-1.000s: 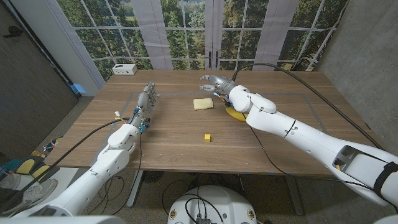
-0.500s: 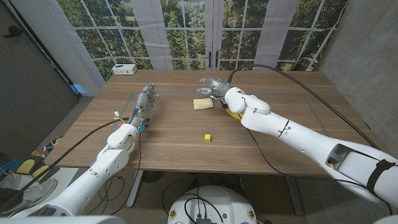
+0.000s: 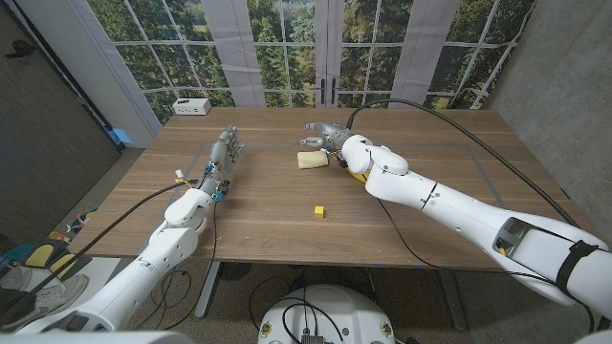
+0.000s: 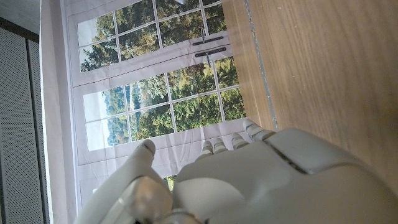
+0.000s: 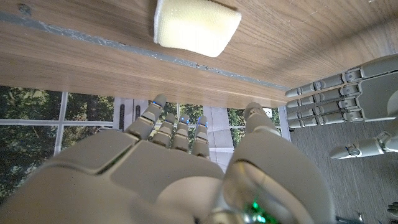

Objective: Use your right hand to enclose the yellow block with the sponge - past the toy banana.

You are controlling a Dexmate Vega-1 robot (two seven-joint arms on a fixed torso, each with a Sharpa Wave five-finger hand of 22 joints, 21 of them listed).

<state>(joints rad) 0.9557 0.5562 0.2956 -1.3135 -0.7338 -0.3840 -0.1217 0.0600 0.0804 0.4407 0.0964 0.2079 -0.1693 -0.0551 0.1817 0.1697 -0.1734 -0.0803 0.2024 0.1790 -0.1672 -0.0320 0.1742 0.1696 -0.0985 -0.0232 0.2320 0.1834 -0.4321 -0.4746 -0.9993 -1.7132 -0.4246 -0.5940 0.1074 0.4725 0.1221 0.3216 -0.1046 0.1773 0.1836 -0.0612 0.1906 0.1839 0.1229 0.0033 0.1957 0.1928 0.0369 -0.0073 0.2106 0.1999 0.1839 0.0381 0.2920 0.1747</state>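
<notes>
Sponge (image 3: 312, 161) first: a soft, pale-yellow pad with rounded corners and a fine porous face, lying flat on the wood-grain bench (image 3: 277, 215) just above the middle of the head frame. My right hand (image 3: 326, 135) hovers over its upper right edge, fingers spread apart and curved downward, holding nothing; from the head view I cannot tell whether a fingertip touches the foam. In my right wrist view the sponge (image 5: 196, 26) lies clear of my fingers (image 5: 166, 129), beside a thin grey line on the bench. My right arm reaches in from the lower right corner, its smooth white shell crossing over the toy banana (image 3: 358, 175), of which just a glossy yellow sliver peeks out beside the forearm, right of the sponge. Yellow block (image 3: 318, 211): a small, sharp-edged cube, alone near the frame's center, well below the sponge. My left hand (image 3: 225, 153) sits at center left, fingers straight and close together, pointing toward the windows, gripping nothing. A white box (image 3: 192, 106) rests at the bench's upper left corner.
</notes>
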